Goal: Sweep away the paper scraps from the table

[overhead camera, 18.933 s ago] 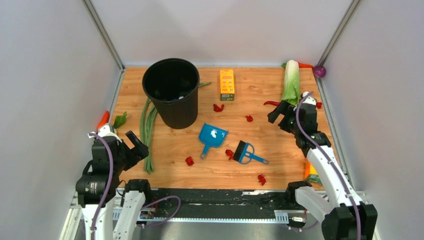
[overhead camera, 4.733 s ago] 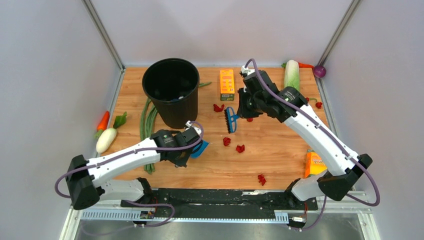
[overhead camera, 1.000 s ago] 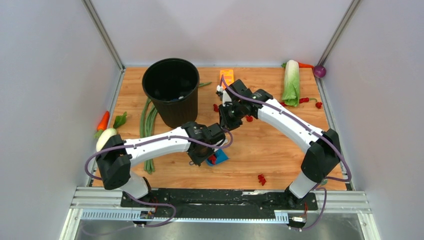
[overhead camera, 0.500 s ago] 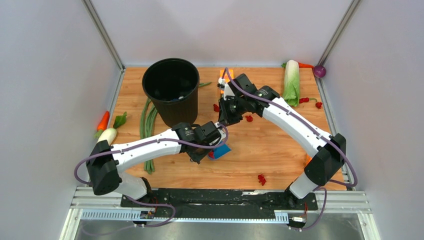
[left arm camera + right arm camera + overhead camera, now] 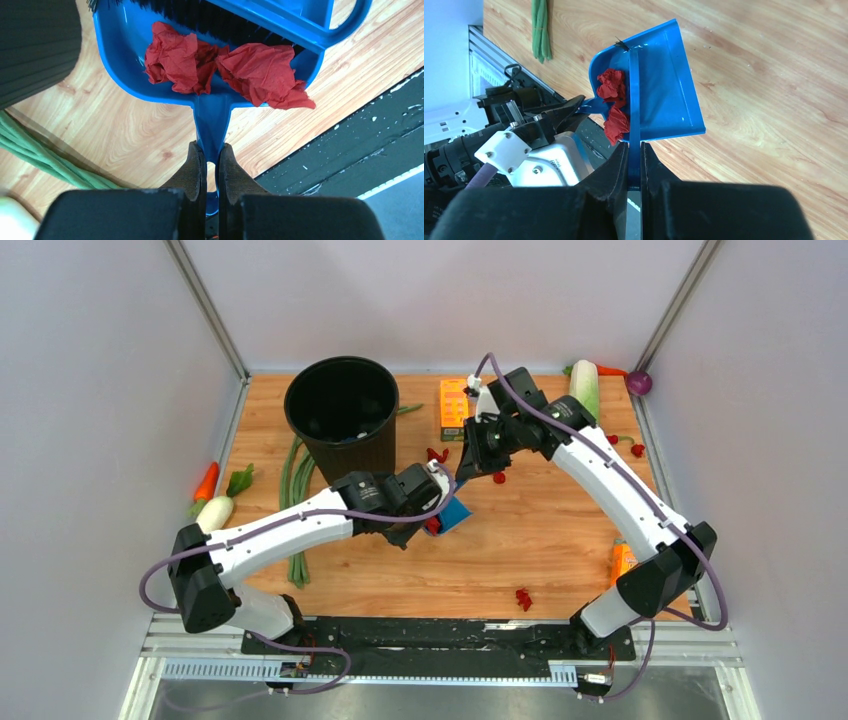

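- Since half a second ago, the left gripper [image 5: 211,150] has carried the dustpan [image 5: 122,62] away from the near edge of the table [image 5: 560,540] toward its middle. The right gripper [image 5: 634,150] has shifted with the brush [image 5: 290,20] toward the far right. Some 19 seconds ago both tools lay loose mid-table.
- One of the paper scraps [image 5: 523,597] lies alone on the wood close to the black rail [image 5: 440,632] at the near edge, right of centre.
- An orange carton [image 5: 622,562] sits at the right edge, partly hidden by the right arm.
- The left gripper's fingers are clenched on the dustpan's handle.
- Two crumpled red scraps lie in the pan against its back wall, one hanging over the rim.
- The brush's black bristles stand across the pan, just beyond those scraps.
- The right gripper's fingers are clamped on the brush's thin handle, seen edge-on from its wrist camera.
- Green beans [image 5: 295,495] stretch along the left side, with a carrot [image 5: 205,480] and a white radish [image 5: 212,512] by the left edge.
- Past the pan, two scraps lie loose mid-table beside the right gripper, and more lie by the right edge.
- A black bin [image 5: 342,425] stands far left of centre, just beside the left arm.
- An orange box [image 5: 453,408] lies near the far edge.
- A cabbage [image 5: 583,390] and a purple ball [image 5: 640,383] occupy the far right corner.
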